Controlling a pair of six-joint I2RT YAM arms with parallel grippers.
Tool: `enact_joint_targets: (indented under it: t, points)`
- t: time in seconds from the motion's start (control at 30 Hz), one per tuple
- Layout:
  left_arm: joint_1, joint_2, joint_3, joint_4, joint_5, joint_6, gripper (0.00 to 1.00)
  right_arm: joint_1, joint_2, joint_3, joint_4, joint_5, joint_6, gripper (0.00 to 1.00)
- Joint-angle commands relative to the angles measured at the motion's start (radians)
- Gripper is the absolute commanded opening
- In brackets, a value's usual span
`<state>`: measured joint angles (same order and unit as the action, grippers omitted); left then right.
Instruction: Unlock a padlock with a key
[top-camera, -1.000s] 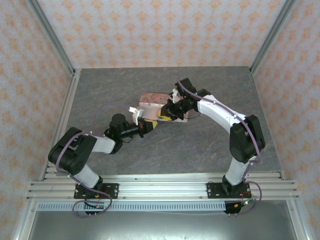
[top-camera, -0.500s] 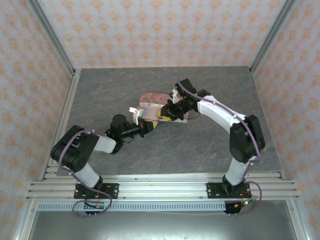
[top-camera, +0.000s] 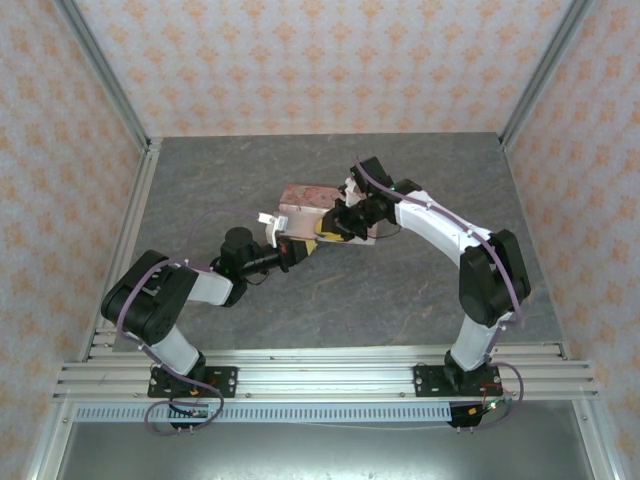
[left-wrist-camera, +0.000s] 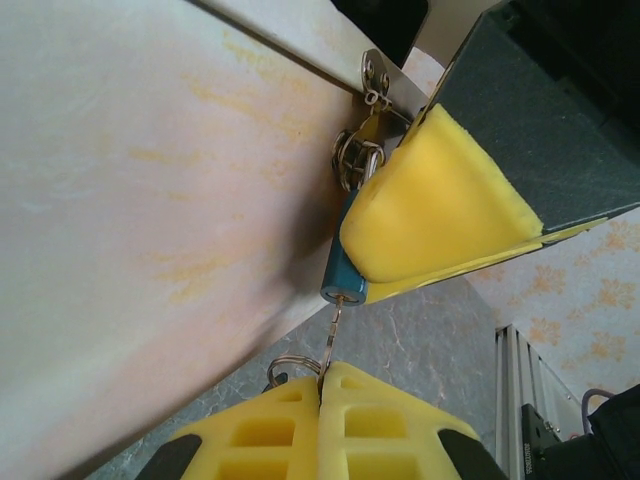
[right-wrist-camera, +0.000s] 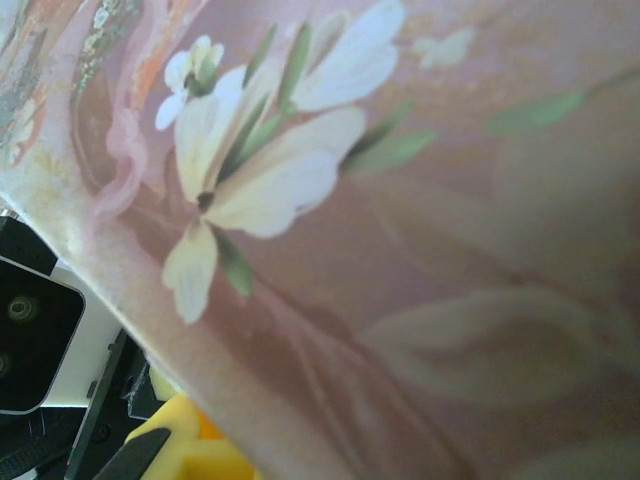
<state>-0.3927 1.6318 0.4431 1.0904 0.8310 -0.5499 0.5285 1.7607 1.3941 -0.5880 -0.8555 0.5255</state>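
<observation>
While the key (left-wrist-camera: 333, 335) touches the padlock (left-wrist-camera: 343, 286), left end effector (left-wrist-camera: 321, 386) pinches it.

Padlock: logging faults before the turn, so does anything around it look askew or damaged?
Nothing stands out. The key runs straight from the shut left gripper into the padlock, which hangs on the hasp of the tin.

Left gripper (left-wrist-camera: 321, 388) pads, matt spongy yellow foam; key (left-wrist-camera: 334, 325), thin shiny metal; padlock (left-wrist-camera: 343, 283), smooth teal; tin (left-wrist-camera: 150, 200), satin paint.

1 padlock (left-wrist-camera: 342, 284), 1 key (left-wrist-camera: 332, 335), 1 pink tin (top-camera: 305, 197)
</observation>
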Motion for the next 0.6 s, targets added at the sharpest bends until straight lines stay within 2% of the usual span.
enact_joint_targets:
  t: [0.0, 0.57]
  points:
    - [-0.003, -0.03, 0.026, 0.064, -0.003, -0.027, 0.0, 0.004, -0.014, -0.005, 0.004, 0.01, -0.024, 0.0]
    - [-0.027, 0.017, 0.086, 0.115, -0.018, -0.14, 0.0, 0.039, 0.006, -0.027, 0.063, 0.002, 0.011, 0.0]
